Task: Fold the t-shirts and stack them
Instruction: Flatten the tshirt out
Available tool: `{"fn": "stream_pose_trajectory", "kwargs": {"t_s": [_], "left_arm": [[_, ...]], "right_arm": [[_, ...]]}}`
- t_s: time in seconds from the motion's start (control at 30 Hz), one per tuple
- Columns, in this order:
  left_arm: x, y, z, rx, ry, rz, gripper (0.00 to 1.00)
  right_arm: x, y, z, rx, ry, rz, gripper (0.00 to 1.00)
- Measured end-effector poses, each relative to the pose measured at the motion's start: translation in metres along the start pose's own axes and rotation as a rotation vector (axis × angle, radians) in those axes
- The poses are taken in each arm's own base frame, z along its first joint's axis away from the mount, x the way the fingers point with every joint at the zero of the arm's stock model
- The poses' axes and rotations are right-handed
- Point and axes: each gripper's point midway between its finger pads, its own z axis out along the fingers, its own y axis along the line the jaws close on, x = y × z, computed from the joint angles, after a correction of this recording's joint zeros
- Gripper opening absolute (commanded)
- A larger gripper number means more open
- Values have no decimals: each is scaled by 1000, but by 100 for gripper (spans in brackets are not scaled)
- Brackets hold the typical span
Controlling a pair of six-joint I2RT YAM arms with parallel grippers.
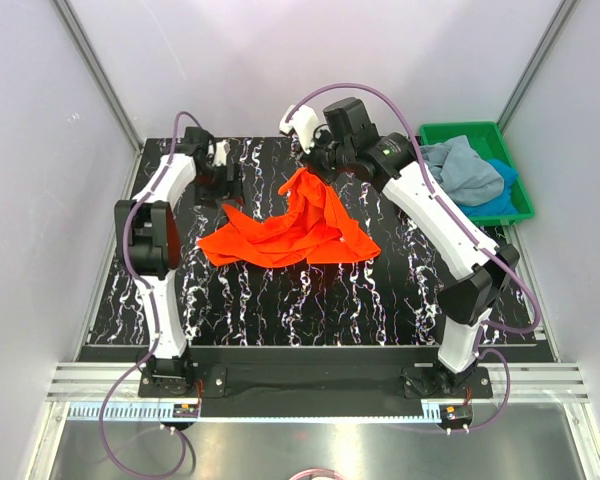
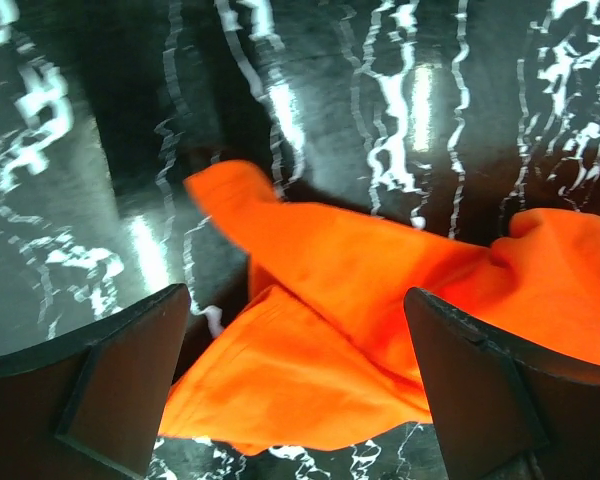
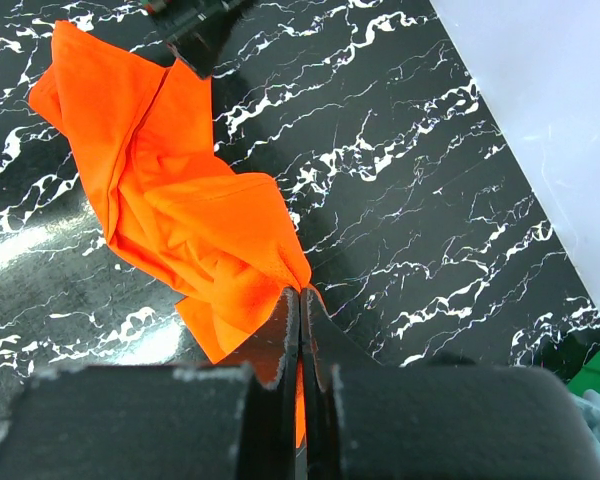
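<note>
Right claw (image 3: pixel 300 300) is clenched on the orange t-shirt (image 1: pixel 285 235), pinching its far edge up. Left claw (image 2: pixel 298 300) hangs wide open over the shirt's left corner on the counter (image 1: pixel 380 300).

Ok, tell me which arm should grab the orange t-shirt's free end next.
Left. The left hand is open just above the free end of the crumpled bright orange cloth t-shirt; the right hand is shut on its other end.

No readable text, labels or numbers anywhere.
</note>
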Motion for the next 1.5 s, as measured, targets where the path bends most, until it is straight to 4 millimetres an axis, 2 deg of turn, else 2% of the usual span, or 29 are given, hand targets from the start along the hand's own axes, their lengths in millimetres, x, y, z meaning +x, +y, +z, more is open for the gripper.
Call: {"fn": "stream_pose_trajectory", "kwargs": {"t_s": [0.13, 0.37, 0.57, 0.77, 0.83, 0.93, 1.1, 1.23, 1.27, 1.37, 1.47, 1.5], "left_arm": [[-4, -13, 10, 11, 3, 31, 90], [3, -22, 21, 18, 32, 51, 85], [1, -11, 19, -11, 26, 32, 76], [-4, 15, 13, -39, 10, -23, 74], [-6, 24, 12, -48, 5, -41, 70], [-8, 30, 19, -50, 9, -50, 65], [-3, 29, 37, -32, 42, -51, 65], [0, 27, 42, -24, 55, -53, 53], [-1, 27, 42, -22, 54, -52, 45], [-5, 25, 41, -15, 43, -50, 36], [-6, 24, 41, -12, 37, -54, 34], [-6, 24, 41, -10, 38, -55, 29]], "right_arm": [[0, -1, 0, 1, 0, 1, 0], [2, -4, 0, 7, 2, 5, 0], [5, -11, -2, 20, 7, 14, 0], [7, -15, -2, 27, 9, 20, 0], [7, -15, -2, 27, 9, 20, 0], [7, -16, -2, 29, 10, 21, 0], [8, -18, -2, 32, 12, 23, 0], [12, -18, 3, 29, 22, 25, 0], [13, -18, 4, 27, 26, 26, 0], [16, -17, 9, 23, 36, 28, 0], [18, -17, 12, 20, 42, 29, 0], [19, -17, 13, 19, 45, 30, 0]]}}
